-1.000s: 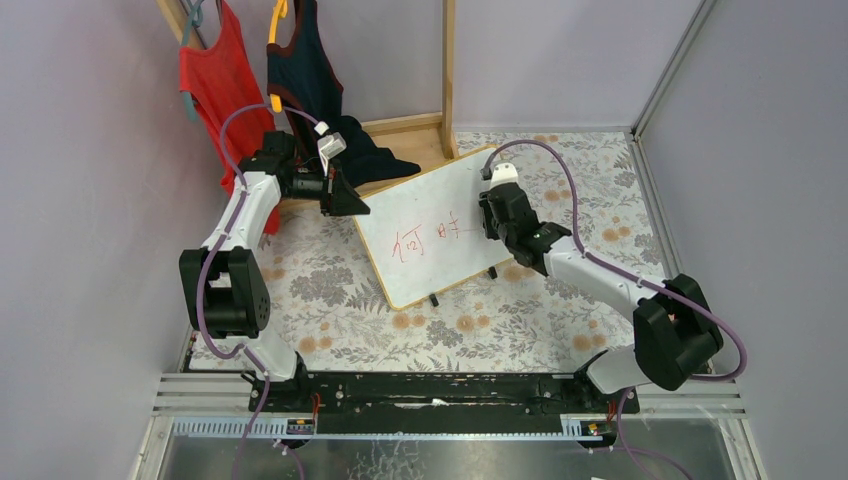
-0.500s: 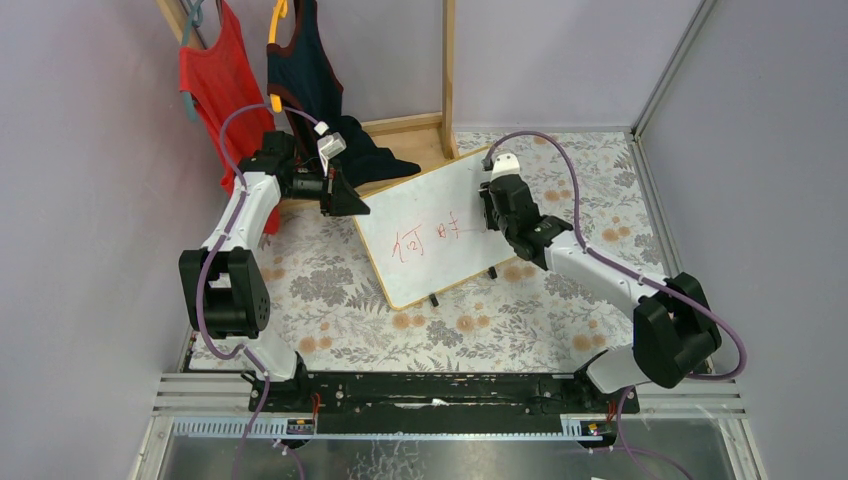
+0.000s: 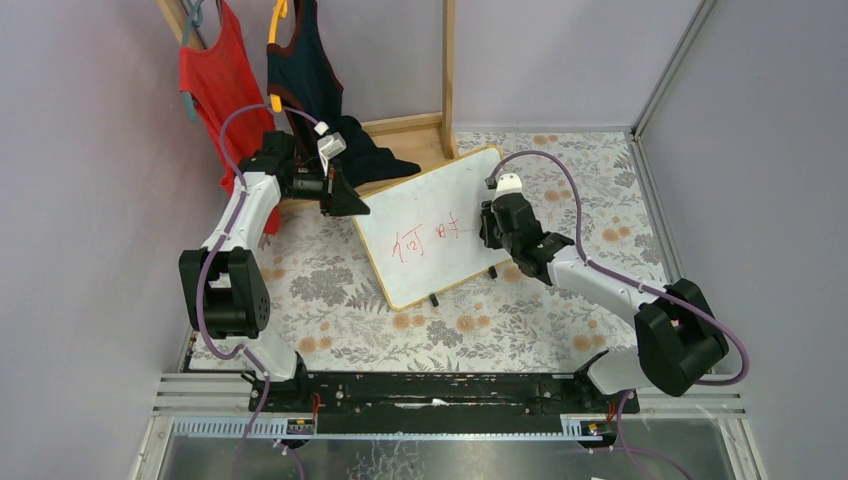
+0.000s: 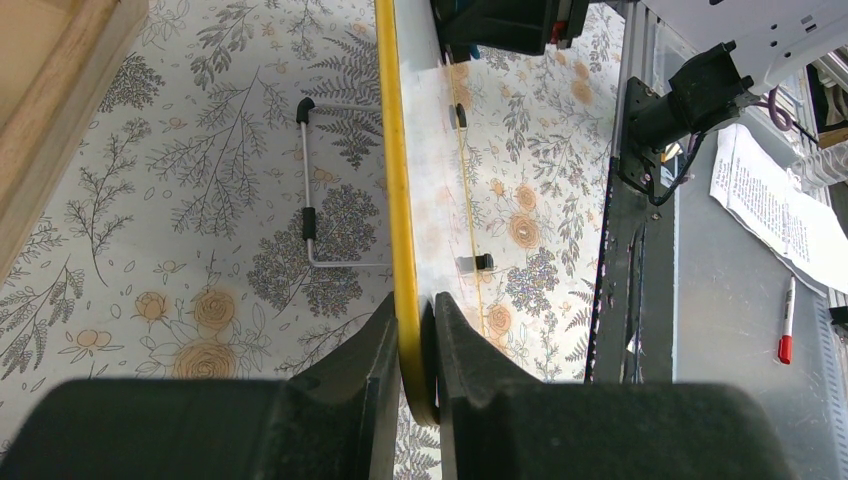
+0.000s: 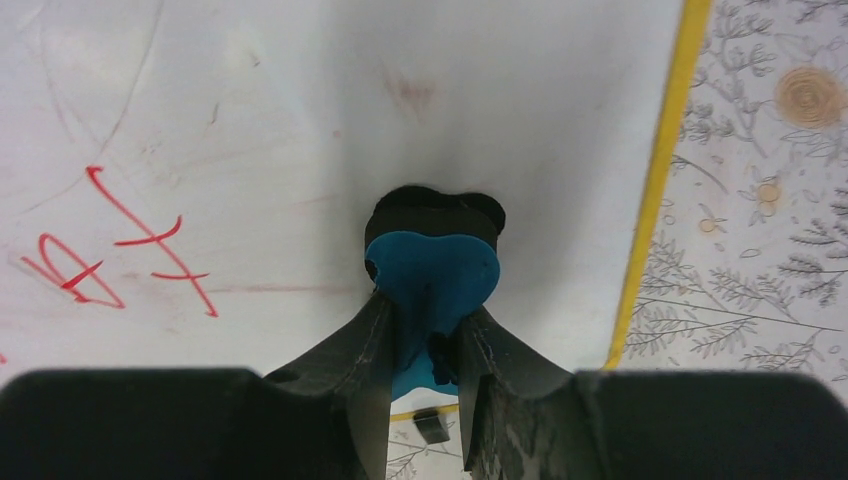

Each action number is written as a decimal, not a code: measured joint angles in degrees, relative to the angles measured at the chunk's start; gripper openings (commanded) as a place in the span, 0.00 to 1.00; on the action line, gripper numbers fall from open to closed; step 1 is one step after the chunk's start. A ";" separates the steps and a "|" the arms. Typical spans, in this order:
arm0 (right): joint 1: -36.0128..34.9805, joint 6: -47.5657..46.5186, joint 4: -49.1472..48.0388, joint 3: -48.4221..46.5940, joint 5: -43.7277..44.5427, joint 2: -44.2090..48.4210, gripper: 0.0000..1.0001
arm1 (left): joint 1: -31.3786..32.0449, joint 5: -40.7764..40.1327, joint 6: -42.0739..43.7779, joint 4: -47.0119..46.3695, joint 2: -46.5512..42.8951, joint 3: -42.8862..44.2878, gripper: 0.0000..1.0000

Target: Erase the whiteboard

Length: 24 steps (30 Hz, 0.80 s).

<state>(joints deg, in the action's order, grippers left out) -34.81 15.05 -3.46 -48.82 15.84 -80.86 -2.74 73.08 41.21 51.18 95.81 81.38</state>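
The whiteboard (image 3: 430, 225) stands tilted on the floral table, with a yellow frame, black feet and red characters (image 3: 428, 236) on its face. My left gripper (image 3: 352, 203) is shut on the board's upper left edge; in the left wrist view the yellow frame (image 4: 400, 190) runs between my fingers (image 4: 372, 370). My right gripper (image 3: 489, 222) is shut on a blue eraser (image 5: 432, 270) with a black pad, pressed on the board's right part. The red characters (image 5: 120, 250) lie left of the eraser. A faint red smear (image 5: 410, 92) shows above it.
A wooden rack (image 3: 447, 70) with a red shirt (image 3: 215, 80) and a dark shirt (image 3: 310, 70) stands at the back left. The board's wire stand (image 4: 310, 215) rests on the floral cloth (image 3: 340, 300) behind it. Purple walls close in both sides.
My right gripper with the eraser has slid down the board's right part toward its lower edge. The left arm and the board have stayed still.
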 measured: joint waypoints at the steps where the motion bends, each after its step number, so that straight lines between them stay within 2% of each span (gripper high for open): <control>1: -0.28 0.33 -0.02 0.24 -0.44 0.00 0.00 | 0.00 -0.02 0.00 0.00 0.00 0.00 0.00; 8: -3.32 1.42 -0.04 0.28 -1.60 -0.94 0.00 | 0.00 -0.09 -0.02 0.00 0.00 0.00 0.00; 24: -2.32 -0.66 5.11 -3.78 3.82 -2.40 0.00 | 0.00 -0.09 -0.02 -0.15 0.00 -0.26 0.00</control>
<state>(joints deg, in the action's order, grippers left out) -37.12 14.39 1.65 -52.60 19.66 -83.26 -2.74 72.99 41.19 51.03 95.81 81.12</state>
